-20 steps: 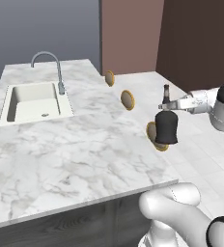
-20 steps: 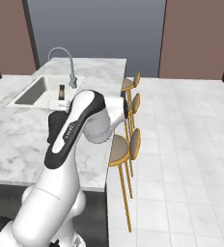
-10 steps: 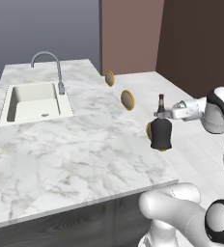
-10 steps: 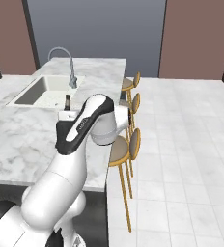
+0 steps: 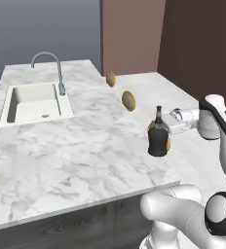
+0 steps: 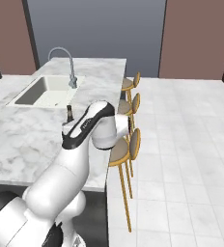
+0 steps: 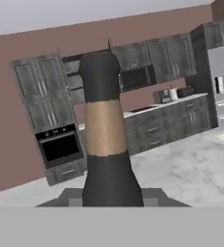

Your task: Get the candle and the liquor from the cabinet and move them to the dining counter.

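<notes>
1. Marble dining counter (image 5: pixel 76 146) spreads under both base views, with its sink (image 5: pixel 34 102) and faucet (image 5: pixel 49 68) at the far end and stools (image 6: pixel 128 144) along one edge.
2. Held in the gripper (image 5: pixel 169 127), the liquor (image 5: pixel 158 136) hangs upright at the counter's near stool-side edge; the jaws are clamped on it up near the neck.
3. From the hand view the bottle neck rises straight up between the fingers, with the dark cabinet (image 7: pixel 41 96) far off behind it.
4. I judge the liquor's carry nearly done: it has reached the counter but is not yet released, and whether its base touches the marble I cannot tell.
5. No candle stands on the visible counter, so that half looks left to do.
</notes>
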